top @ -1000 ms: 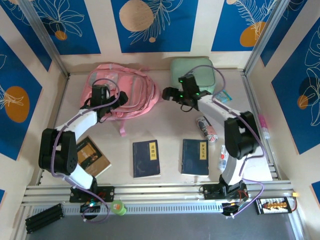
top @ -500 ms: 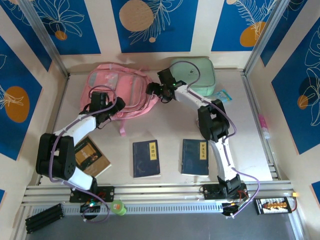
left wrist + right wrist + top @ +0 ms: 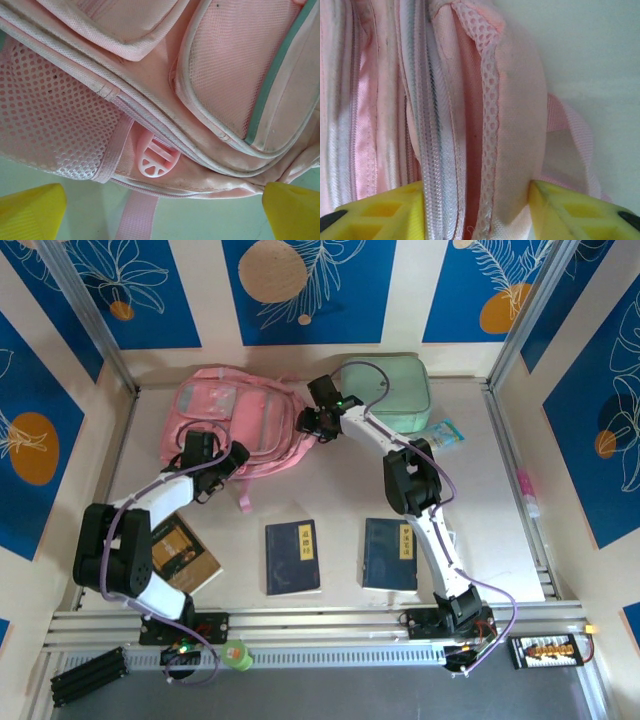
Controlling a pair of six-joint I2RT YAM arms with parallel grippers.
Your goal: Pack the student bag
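Top external view puts the student bag (image 3: 235, 420) flat at the far left of the table (image 3: 330, 490), front pockets up, its long axis seemingly running left to right, with a strap trailing toward the near edge. It is soft pink fabric with mesh, pale piping, zipper tracks and a pink plastic buckle (image 3: 156, 159) on its webbing. The right gripper (image 3: 480, 212) is at the bag's right-hand edge; its yellow fingers flank a padded, mesh-trimmed fold beside a zipper and touch it on both sides, a pinch on the bag itself. The left gripper (image 3: 161, 207) sits just off the near edge with its jaws spread wide and holding nothing, the bag lying straight ahead of it. Further out lie a mint-green case (image 3: 385, 390) just right of the bag and two dark blue books (image 3: 292, 556) nearer the arms.
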